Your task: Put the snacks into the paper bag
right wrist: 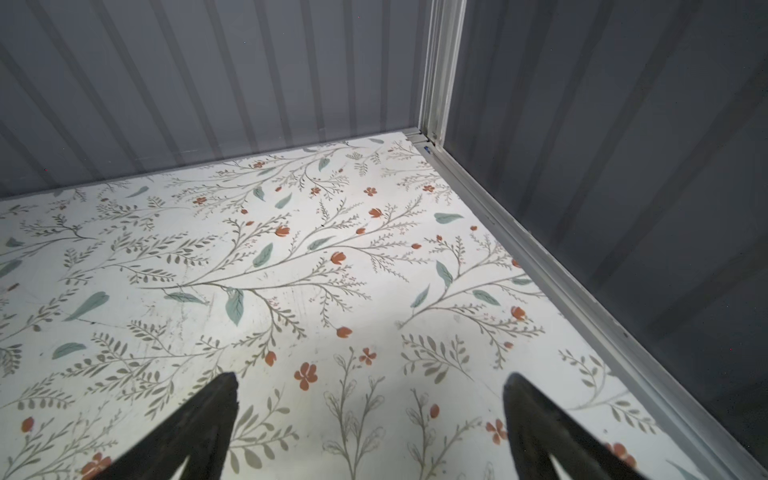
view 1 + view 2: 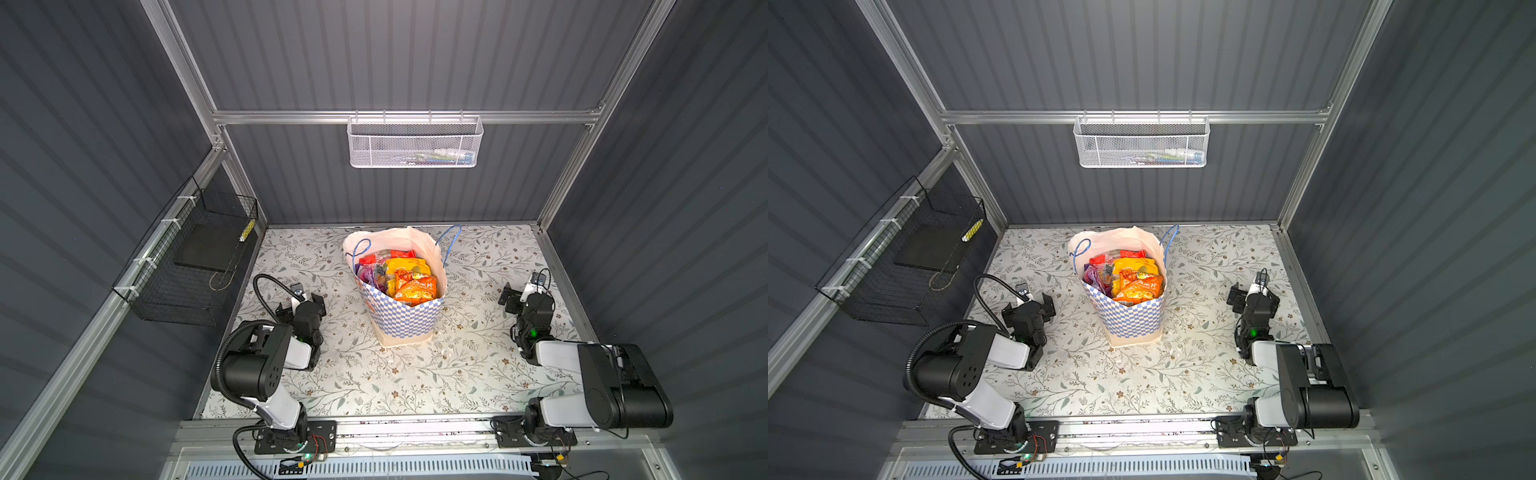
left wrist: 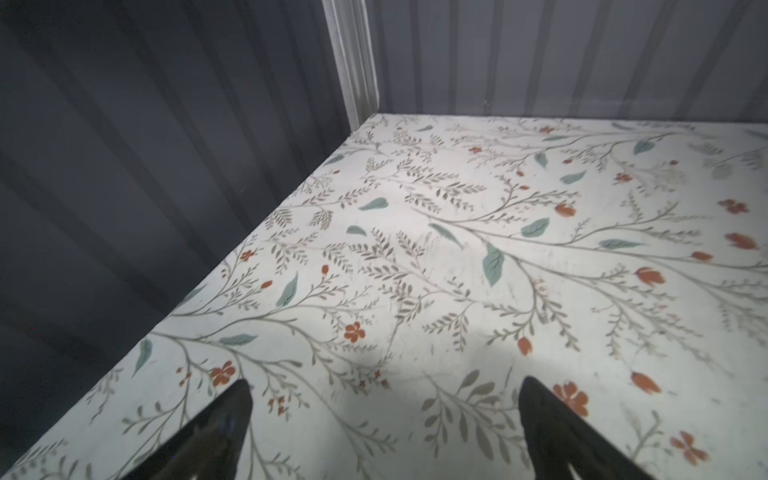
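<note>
The checked paper bag (image 2: 409, 320) stands upright on the floral table (image 2: 374, 374), stuffed with snacks (image 2: 409, 276): red, yellow, purple and orange packets. The left gripper (image 2: 302, 305) and right gripper (image 2: 524, 297) flank it, well apart, fingers spread, empty. The white mesh basket (image 2: 415, 145) on the back wall holds blurred items.

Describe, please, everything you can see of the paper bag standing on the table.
The paper bag stands upright, mouth open, toward the back middle of the floral table. Its outer wall shows blue-and-white checks above a plain base; the inside is white. Two blue cord handles sit at the rim, one each side. It is filled nearly to the rim with the snacks: orange, yellow, red and purple packets. Nothing else touches it.
</note>
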